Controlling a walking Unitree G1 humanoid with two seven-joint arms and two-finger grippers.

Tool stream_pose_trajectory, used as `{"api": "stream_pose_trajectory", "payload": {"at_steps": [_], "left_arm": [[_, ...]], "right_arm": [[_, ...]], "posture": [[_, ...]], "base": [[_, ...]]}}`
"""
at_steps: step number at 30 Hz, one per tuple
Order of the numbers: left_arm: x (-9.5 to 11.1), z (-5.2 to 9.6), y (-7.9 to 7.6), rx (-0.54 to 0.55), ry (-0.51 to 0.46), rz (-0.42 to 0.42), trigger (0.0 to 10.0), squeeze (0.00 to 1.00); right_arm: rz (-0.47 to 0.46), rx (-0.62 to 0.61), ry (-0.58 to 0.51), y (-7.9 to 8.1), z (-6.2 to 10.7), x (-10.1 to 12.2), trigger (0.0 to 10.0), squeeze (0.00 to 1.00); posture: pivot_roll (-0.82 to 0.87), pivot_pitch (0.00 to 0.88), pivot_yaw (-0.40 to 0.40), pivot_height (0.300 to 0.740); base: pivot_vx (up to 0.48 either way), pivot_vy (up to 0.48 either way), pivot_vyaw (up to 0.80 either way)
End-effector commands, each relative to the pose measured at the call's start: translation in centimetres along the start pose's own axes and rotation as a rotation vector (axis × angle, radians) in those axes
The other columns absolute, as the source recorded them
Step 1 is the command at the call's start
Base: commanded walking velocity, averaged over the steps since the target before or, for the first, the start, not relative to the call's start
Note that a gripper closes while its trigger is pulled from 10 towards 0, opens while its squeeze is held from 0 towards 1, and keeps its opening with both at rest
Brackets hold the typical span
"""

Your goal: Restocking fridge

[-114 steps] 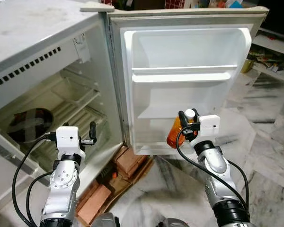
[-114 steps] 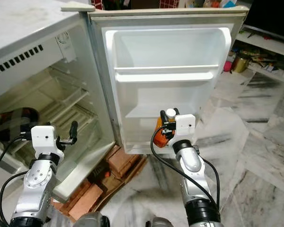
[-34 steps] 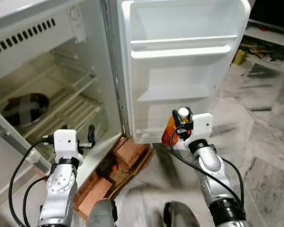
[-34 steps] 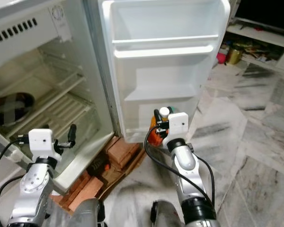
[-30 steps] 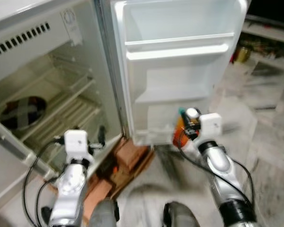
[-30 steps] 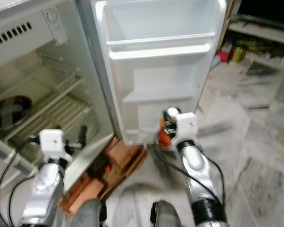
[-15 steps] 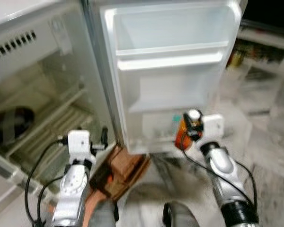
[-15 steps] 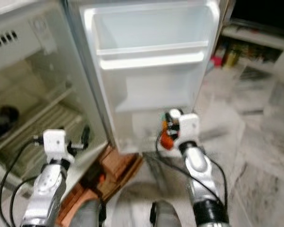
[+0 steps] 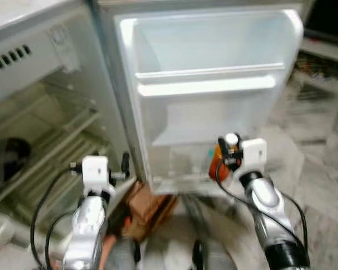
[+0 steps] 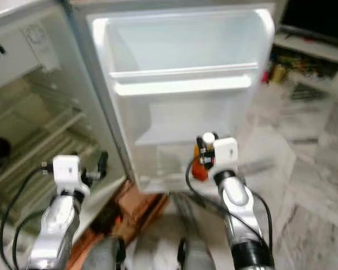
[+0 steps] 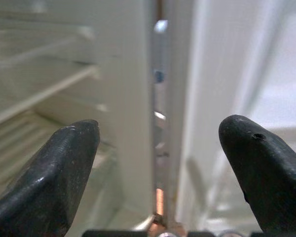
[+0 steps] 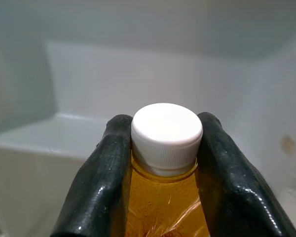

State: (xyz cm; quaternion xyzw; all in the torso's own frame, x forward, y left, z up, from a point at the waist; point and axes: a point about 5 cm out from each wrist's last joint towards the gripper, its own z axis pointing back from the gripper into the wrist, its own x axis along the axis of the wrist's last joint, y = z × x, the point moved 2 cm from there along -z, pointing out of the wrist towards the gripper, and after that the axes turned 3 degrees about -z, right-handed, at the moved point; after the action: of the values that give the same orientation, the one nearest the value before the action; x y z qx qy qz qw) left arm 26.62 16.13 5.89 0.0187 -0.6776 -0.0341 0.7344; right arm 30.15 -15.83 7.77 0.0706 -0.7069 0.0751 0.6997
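My right gripper [image 9: 229,147] is shut on the neck of an orange bottle [image 9: 216,164] with a white cap [image 12: 166,130]. It holds the bottle upright in front of the lowest shelf of the open fridge door [image 9: 205,84]. The black fingers [image 12: 108,177] press both sides of the neck. My left gripper [image 9: 124,167] is open, held low at the edge between the fridge body [image 9: 39,101] and the door. Nothing lies between its fingers [image 11: 54,177], and beyond them I see the door hinge gap.
Wire shelves [image 9: 50,152] and a dark round thing [image 9: 8,157] are inside the fridge. Red bricks [image 9: 143,205] lie under the door's lower corner. Marble floor [image 9: 321,180] spreads to the right, with a low shelf of items [image 10: 304,62] at the far right.
The view has shifted and come closer to the fridge door. My right gripper still holds the bottle, now a bit nearer the lower door shelf. The left gripper stays open.
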Motion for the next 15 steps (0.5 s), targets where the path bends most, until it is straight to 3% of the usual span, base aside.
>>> {"api": "stream_pose_trajectory", "payload": {"at_steps": [1,15], "left_arm": [[-0.09,0.10,1.19,0.037,0.010,-0.013,10.0,0.00],[-0.21,0.27,1.34,0.042,0.018,-0.020,10.0,0.00]], "right_arm": [[-0.010,0.037,-0.054,1.34,-0.81,1.36,10.0,0.00],[-0.031,0.037,-0.045,1.50,-0.83,1.09,10.0,0.00]], "posture": [[-0.03,0.007,-0.005,0.667],[-0.01,0.009,-0.011,0.667]], "base": [[0.259,0.000,0.00],[0.018,0.000,0.00]]}}
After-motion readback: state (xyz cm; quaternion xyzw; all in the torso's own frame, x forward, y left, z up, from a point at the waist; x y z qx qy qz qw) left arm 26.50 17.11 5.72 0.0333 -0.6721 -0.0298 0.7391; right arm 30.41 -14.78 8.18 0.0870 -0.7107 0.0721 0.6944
